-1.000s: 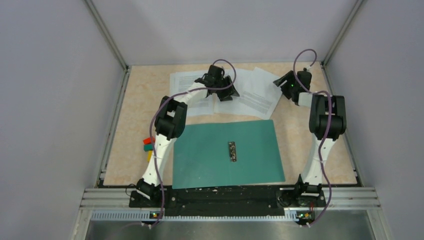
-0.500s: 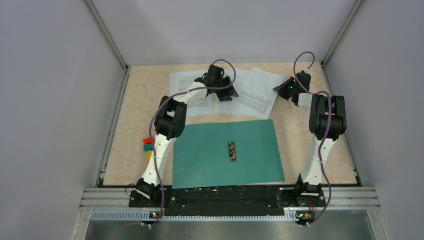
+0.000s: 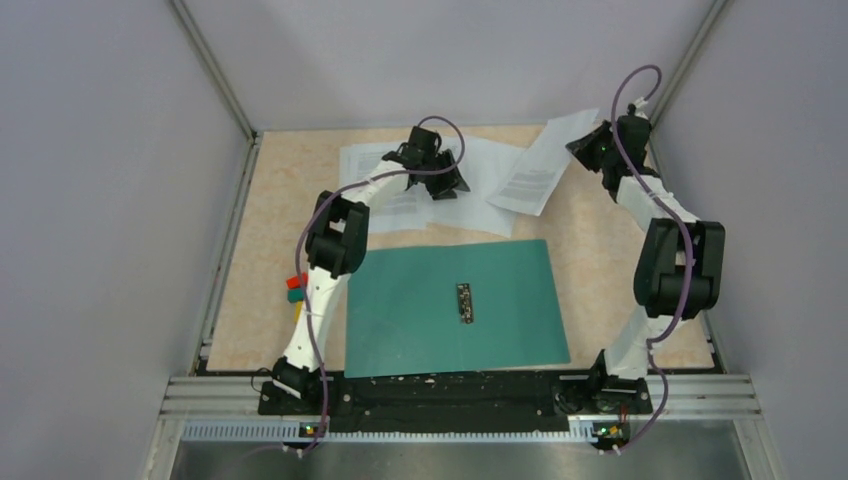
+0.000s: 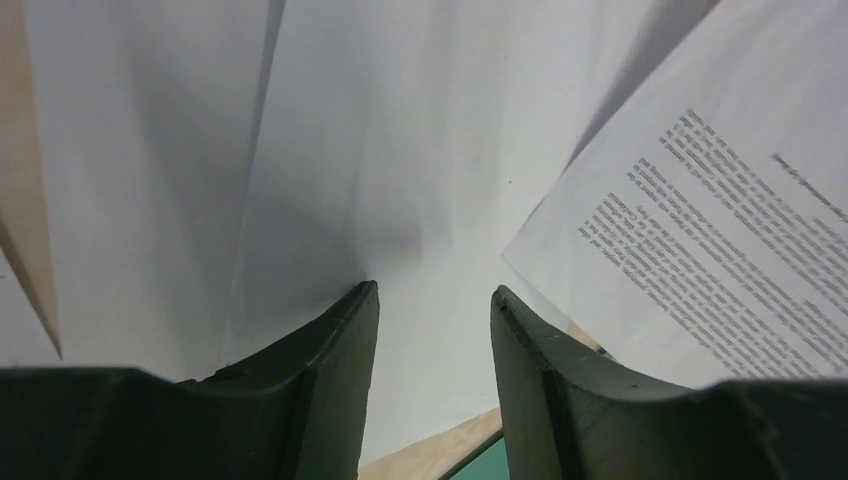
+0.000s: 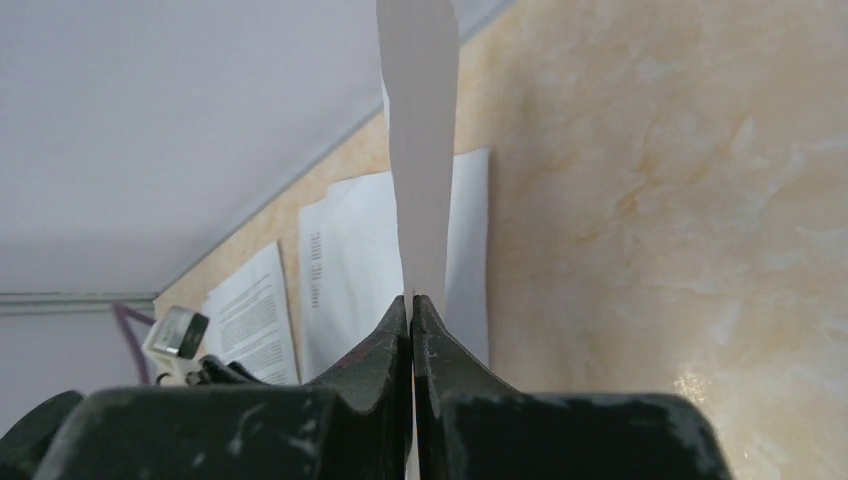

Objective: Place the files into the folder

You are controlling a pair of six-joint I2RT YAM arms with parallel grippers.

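The teal folder (image 3: 455,307) lies open and flat in the middle of the table, its metal fastener (image 3: 464,302) facing up. The files (image 3: 378,165) are spread along the back. My right gripper (image 3: 580,144) is shut on the edge of one printed sheet (image 3: 538,168) and holds it raised and tilted at the back right. In the right wrist view that sheet (image 5: 420,150) rises edge-on from the closed gripper (image 5: 412,300). My left gripper (image 3: 445,188) is open low over a blank white sheet (image 4: 400,150), gripper (image 4: 432,295) empty, with a printed sheet (image 4: 720,230) to its right.
Grey enclosure walls and metal posts ring the beige table (image 3: 270,260). Red, green and yellow tabs (image 3: 295,290) sit beside the left arm. A corner of the folder (image 4: 482,468) shows under my left fingers. More sheets (image 5: 340,260) lie on the table below the raised one.
My right gripper closed on a sheet's edge and lifted it up toward the back right corner, the arm stretching out. The left gripper barely moved.
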